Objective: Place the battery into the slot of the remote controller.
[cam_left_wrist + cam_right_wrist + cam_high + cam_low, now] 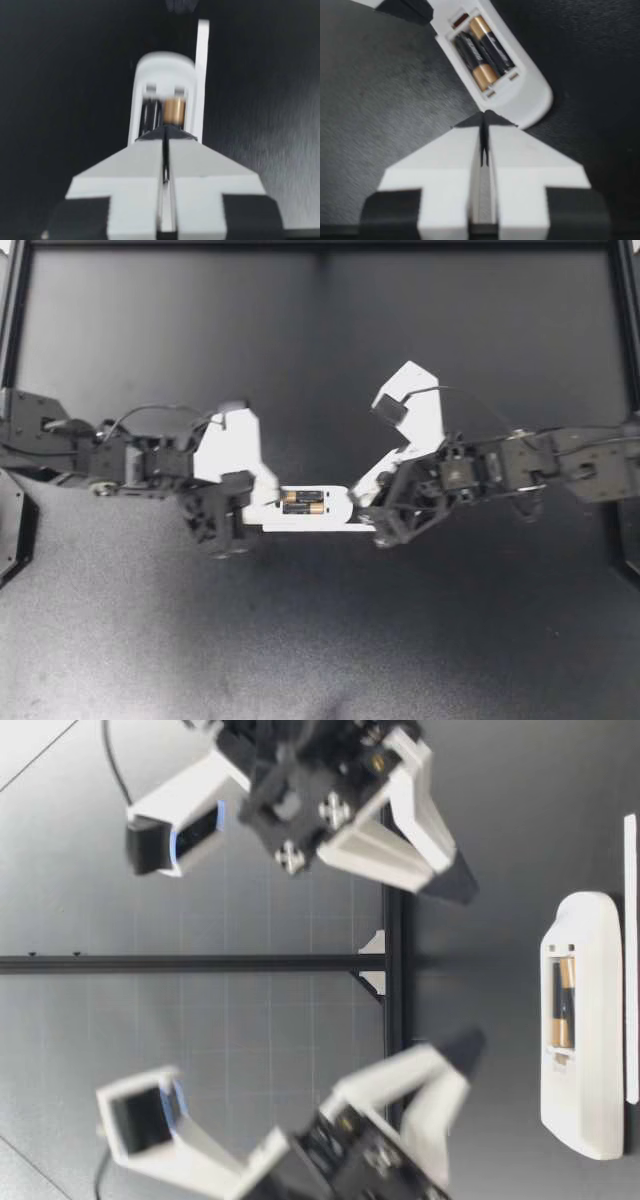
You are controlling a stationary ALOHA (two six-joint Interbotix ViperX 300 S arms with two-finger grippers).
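Note:
The white remote (pixel 335 512) lies flat at the table's middle with its slot facing up. Two black-and-gold batteries (pixel 303 503) lie side by side in the slot. My left gripper (pixel 266 500) is shut and holds nothing, its tips over the remote's left end. My right gripper (pixel 358 496) is nearly shut and holds nothing, at the remote's right end. In the low view both grippers, right (pixel 468 892) and left (pixel 474 1044), hang a little above the remote (pixel 590 1100). The wrist views show the batteries (pixel 482 52) in the slot just ahead of the tips, and a gold battery end (pixel 175 110).
A thin white cover strip (pixel 310 529) lies on the mat alongside the remote, also seen as the strip (pixel 202 75) in the left wrist view. A black frame rail (pixel 320 246) borders the table's far side and both sides. Dark mat surrounds the remote.

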